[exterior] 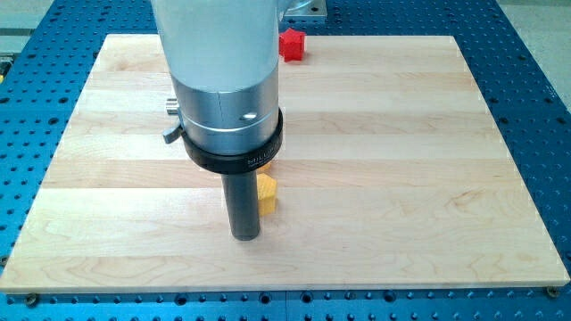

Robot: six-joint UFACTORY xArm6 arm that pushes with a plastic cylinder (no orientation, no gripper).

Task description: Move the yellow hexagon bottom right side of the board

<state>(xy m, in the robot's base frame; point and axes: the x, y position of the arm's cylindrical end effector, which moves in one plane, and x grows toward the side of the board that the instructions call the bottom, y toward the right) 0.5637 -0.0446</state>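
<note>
Right of my tip (245, 235) | yellow hexagon (267, 193) touching rod, partly hidden

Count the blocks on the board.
3. A red block at the view's top edge; a yellow block mid-board, just right of my tip; part of an orange block just behind the yellow. The arm may hide others.

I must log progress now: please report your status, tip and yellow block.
My tip down on the board, just left of the yellow block, apparently touching. Block mostly hidden, shape unclear. Red block far at the view's top. Path to bottom right unobstructed.
</note>
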